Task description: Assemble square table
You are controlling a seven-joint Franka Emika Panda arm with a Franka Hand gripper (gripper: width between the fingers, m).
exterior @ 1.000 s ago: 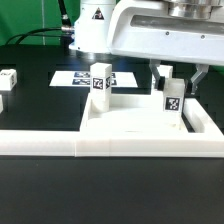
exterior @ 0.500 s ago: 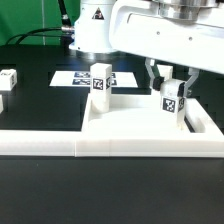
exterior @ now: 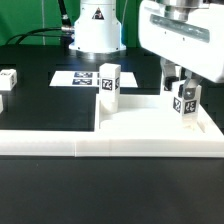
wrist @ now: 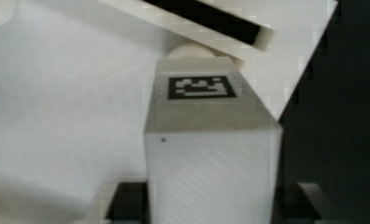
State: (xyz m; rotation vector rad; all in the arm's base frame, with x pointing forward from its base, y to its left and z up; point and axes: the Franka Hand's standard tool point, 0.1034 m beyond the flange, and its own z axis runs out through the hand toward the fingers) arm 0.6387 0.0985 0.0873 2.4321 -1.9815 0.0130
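A white block leg fills the centre, one face bearing a black-and-white tag. The gripper clamps it, with a dark fingertip showing on either side. A white slab lies behind, and the dark bench shows on the leg's other side.

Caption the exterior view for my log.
Fingers grip a tagged leg upright at a corner of the tabletop; another leg stands nearby.

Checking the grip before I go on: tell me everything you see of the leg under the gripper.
The leg is a short white block, plastic by its look, with black-and-white tags on more than one face. It stands upright on the tabletop near the exterior view's right edge. The gripper is shut on it, one finger against each side.
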